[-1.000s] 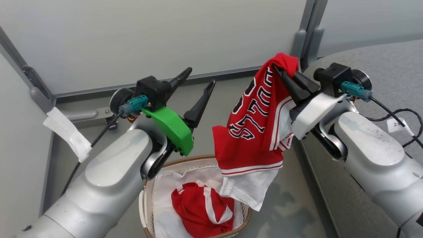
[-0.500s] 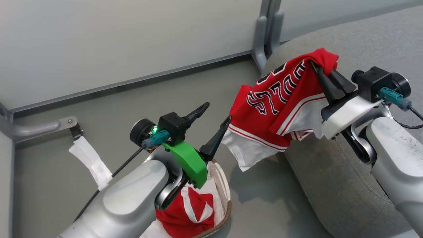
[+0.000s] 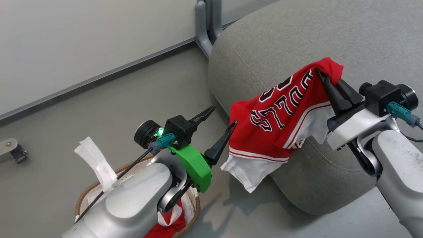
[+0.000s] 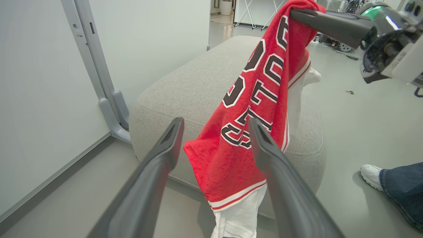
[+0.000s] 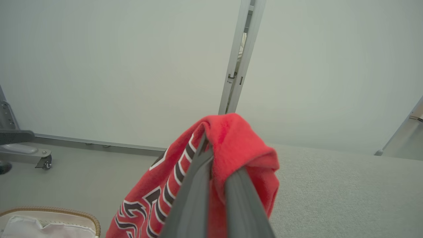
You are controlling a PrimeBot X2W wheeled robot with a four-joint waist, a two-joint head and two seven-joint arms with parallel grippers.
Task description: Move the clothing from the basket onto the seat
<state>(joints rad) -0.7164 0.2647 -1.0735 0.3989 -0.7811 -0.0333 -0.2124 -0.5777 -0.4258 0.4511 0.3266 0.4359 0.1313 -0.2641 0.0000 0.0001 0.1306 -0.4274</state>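
Head view: right pincer [image 3: 322, 74] clenched on jersey [image 3: 264, 132] over seat [image 3: 281, 39] edge; left pincer [image 3: 224, 115] spread, empty; basket [image 3: 86, 193] holds red shorts [image 3: 168, 223].

Pale grey partition panels [image 5: 99, 66], joined by a grey metal post [image 5: 237, 66], rise beyond the right gripper [image 3: 327, 76], while smooth grey floor [image 3: 99, 109] spreads ahead of the left gripper [image 3: 224, 114], a castered foot [image 3: 13, 150] well off to its left.
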